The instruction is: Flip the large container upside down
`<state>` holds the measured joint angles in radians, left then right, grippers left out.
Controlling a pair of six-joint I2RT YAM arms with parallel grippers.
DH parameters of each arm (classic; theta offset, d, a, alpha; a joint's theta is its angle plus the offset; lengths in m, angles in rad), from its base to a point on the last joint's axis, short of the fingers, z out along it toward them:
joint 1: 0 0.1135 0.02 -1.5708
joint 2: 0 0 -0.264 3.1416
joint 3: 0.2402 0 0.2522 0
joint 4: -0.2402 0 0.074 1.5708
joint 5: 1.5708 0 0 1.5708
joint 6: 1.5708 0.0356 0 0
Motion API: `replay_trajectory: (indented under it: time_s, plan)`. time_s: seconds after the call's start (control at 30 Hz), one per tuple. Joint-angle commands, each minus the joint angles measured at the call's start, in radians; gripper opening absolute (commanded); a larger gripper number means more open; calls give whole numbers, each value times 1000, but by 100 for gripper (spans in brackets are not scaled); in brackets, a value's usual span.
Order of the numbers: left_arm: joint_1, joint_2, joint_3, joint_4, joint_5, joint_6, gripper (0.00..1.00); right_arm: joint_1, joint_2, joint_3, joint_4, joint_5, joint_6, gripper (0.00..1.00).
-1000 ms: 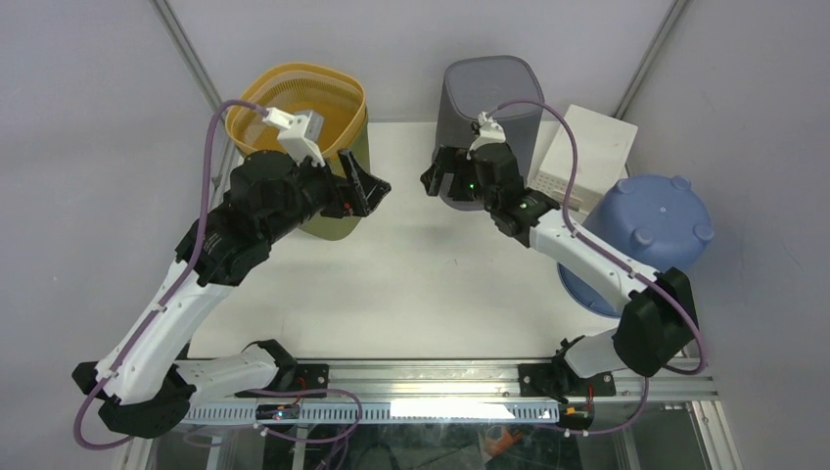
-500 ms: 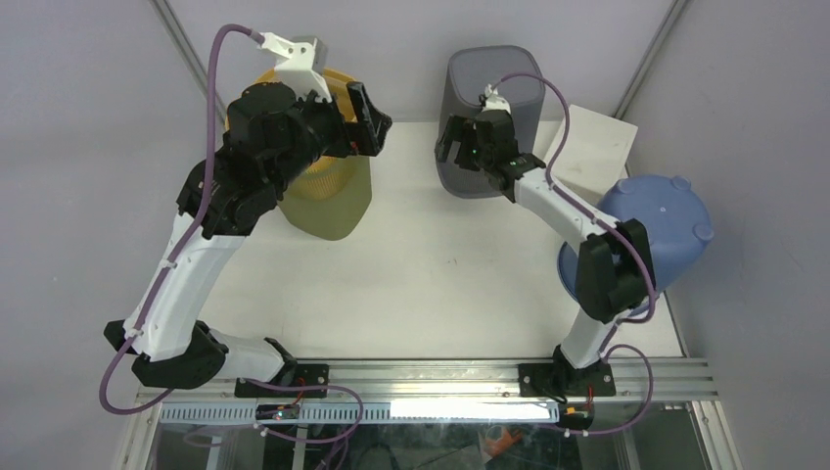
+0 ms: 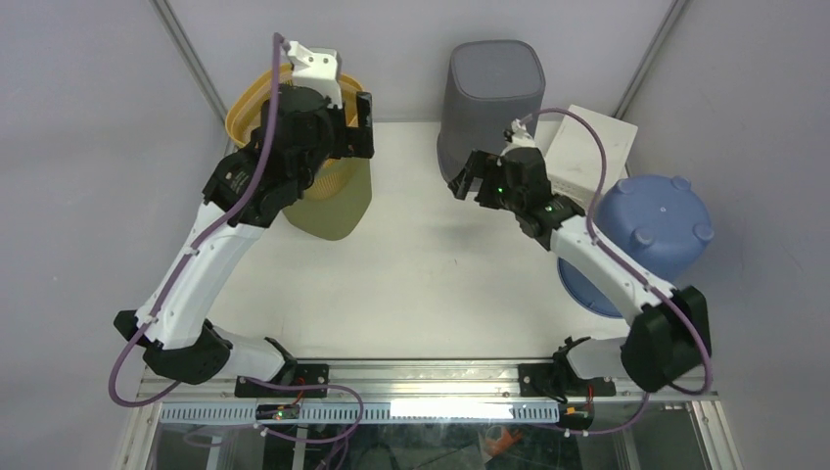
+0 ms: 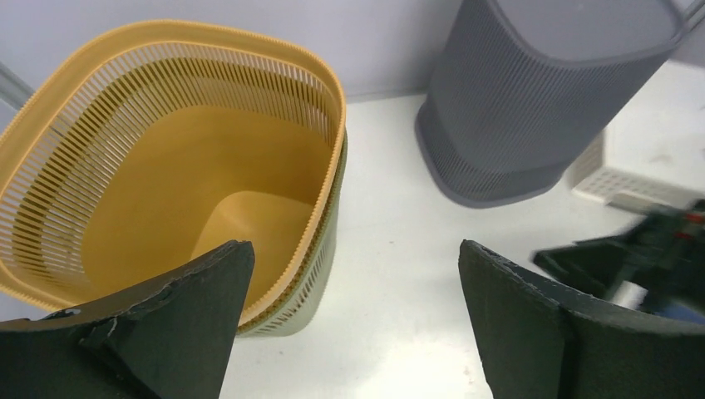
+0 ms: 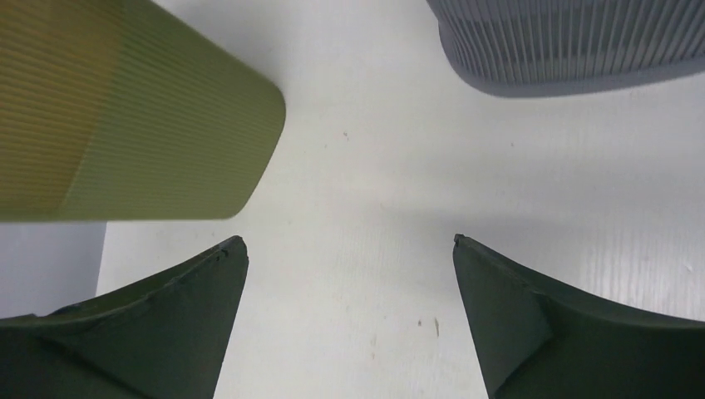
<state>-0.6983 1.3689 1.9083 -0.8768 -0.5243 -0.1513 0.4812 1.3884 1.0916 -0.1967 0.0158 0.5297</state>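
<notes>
Large grey container (image 3: 494, 98) stands base-up at the far edge of the surface (image 3: 421, 284); both tools are spread.
From above, the left tool (image 3: 360, 125) hangs by the yellow basket (image 3: 250, 103) and the right tool (image 3: 468, 176) is near the grey container. Left wrist: jaws wide apart. Right wrist: the same, above the surface.

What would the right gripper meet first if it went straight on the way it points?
Most likely the table, in the gap between the green basket and the grey container. Neither sits in line, though depth is unclear.
</notes>
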Motion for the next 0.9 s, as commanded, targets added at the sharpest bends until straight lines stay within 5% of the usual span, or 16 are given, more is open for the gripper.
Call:
replay_trajectory:
  time_s: [0.0, 0.37, 0.47, 0.73, 0.8, 0.87]
  plan:
    - [35, 41, -2, 59, -28, 113, 99, 2, -184, -86, -50, -14, 33, 99]
    - [251, 270, 139, -114, 255, 51, 92, 4, -363, -193, -161, 10, 60, 99]
    - [256, 293, 146, -129, 256, 49, 76, 5, -352, -187, -166, 6, 69, 99]
    - [259, 290, 160, -140, 273, 62, 13, 4, -331, -172, -175, -1, 82, 98]
    - [258, 288, 167, -143, 289, 61, 1, 5, -328, -160, -178, -7, 86, 98]
    - [259, 284, 190, -148, 320, 55, 0, 6, -325, -137, -183, -21, 92, 97]
